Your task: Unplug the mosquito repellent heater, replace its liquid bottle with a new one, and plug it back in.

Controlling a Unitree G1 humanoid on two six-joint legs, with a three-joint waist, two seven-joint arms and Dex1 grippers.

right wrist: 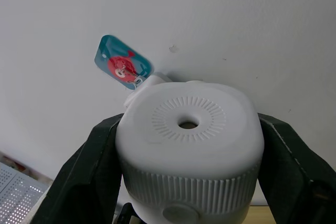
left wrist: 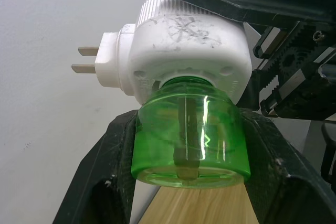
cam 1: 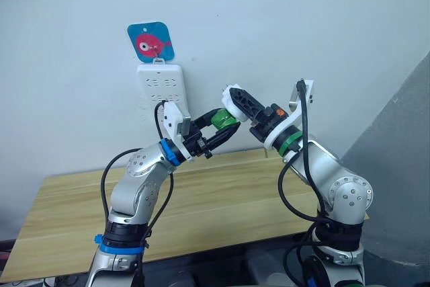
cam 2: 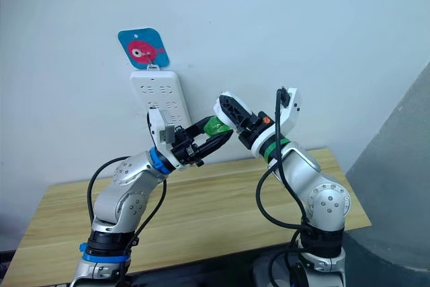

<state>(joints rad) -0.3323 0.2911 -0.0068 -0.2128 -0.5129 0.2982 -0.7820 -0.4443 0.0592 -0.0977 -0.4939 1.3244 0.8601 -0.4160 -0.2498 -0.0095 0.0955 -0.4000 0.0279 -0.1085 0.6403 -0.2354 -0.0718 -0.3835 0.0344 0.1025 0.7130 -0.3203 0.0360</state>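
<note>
The mosquito repellent heater (left wrist: 189, 40), a small white rounded unit with two metal prongs (left wrist: 86, 59), is held in the air in front of the wall. My right gripper (cam 1: 239, 103) is shut on its body, with a finger (right wrist: 79, 177) on either side of the vented face (right wrist: 188, 125). A green translucent liquid bottle (left wrist: 189, 140) hangs from the heater's underside. My left gripper (cam 1: 225, 124) is shut on that bottle, its black fingers (left wrist: 102, 182) pressing both sides. The prongs are free of any socket.
A long white power strip (cam 1: 161, 89) hangs on the wall below a blue fish sticker hook (cam 1: 151, 40), just behind my left wrist. A wooden table (cam 1: 222, 199) lies under both arms. A grey slanted panel (cam 1: 403, 166) stands at the right.
</note>
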